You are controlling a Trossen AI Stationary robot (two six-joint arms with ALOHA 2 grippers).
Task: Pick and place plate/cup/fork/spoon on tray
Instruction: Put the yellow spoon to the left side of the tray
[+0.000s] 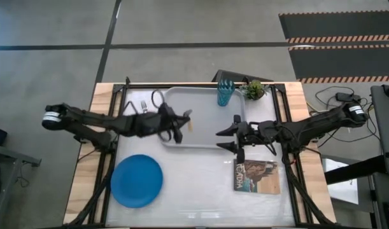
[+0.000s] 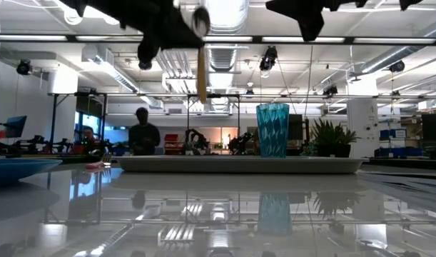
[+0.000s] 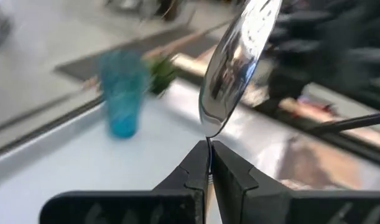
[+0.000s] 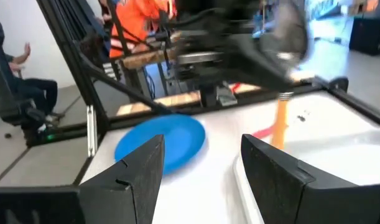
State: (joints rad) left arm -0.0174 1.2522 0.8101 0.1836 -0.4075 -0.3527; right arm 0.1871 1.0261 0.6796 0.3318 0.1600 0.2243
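Observation:
My left gripper [image 1: 179, 122] is shut on the spoon [image 1: 188, 121], above the left part of the light-grey tray [image 1: 207, 108]. The spoon's orange handle [image 2: 201, 75] hangs down above the tray [image 2: 239, 165]. The teal cup [image 1: 225, 93] stands upright on the tray's far right part. The blue plate [image 1: 137, 180] lies on the table at the near left. The pink-handled fork [image 1: 143, 104] lies on the table left of the tray. My right gripper [image 1: 227, 138] is open and empty over the tray's near right edge. My left gripper pinches the spoon's metal part just below the bowl [image 3: 209, 135] between its two fingertips [image 3: 230, 167]. The fingers come from the table's left. The bowl [image 3: 234, 65] sticks out past the fingertips, and the handle [image 4: 280, 122] hangs down, lifted clear of the tray.
A small green potted plant [image 1: 254, 90] stands by the tray's far right corner. A brown picture-covered book [image 1: 256, 176] lies near the right front. People sit in the room behind the table [image 2: 143, 132]. Bare table lies between plate and book.

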